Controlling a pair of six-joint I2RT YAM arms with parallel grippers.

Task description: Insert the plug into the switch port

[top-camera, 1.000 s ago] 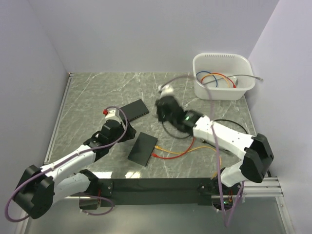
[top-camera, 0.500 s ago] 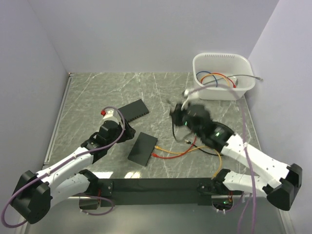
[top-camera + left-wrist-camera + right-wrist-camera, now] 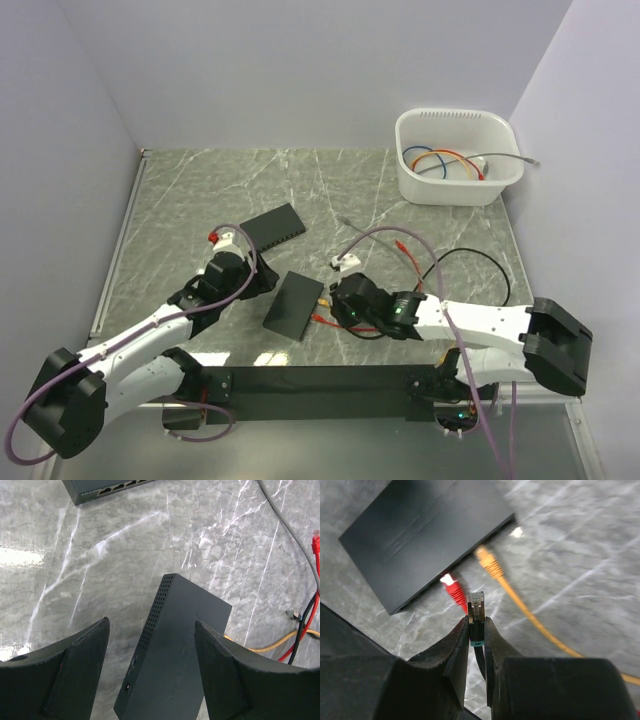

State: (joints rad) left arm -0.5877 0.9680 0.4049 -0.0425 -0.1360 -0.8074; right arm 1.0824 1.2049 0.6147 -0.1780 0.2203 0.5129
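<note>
Right hand (image 3: 476, 626) is pinched tight on the plug (image 3: 476, 602), gripping it by the boot. The clear tip pokes out past the fingertips toward the port face of the switch (image 3: 420, 540). The plug is just short of that face, not in. The switch lies near the middle of the desk (image 3: 200, 190), toward its near edge. Left hand (image 3: 152, 630) is spread wide and holds nothing, hovering over the switch with a finger to either side.

The big risk here is crowding. A red plug (image 3: 452, 589) sits just beside the held tip and an orange plug (image 3: 489, 564) a little further along, both at that same face. A push that's off line could catch the red one or hit the housing between ports. The switch looks loose on the desk. With the left hand not clamping it, a shove may just slide it away rather than seat the plug. Held only by its boot, the plug could swivel in the grip or jam at the port mouth. The black cable (image 3: 479, 657) trailing behind could tug it too.

Some things are hard to read. The ports are in shadow under the switch's edge, so I can't tell which one is free. It's unclear whether red and orange are seated or just lying against the face. The latch side of the held plug isn't readable. From above, the right arm covers the tip. A far switch (image 3: 275, 226) is cut off at the top of the left wrist view.
</note>
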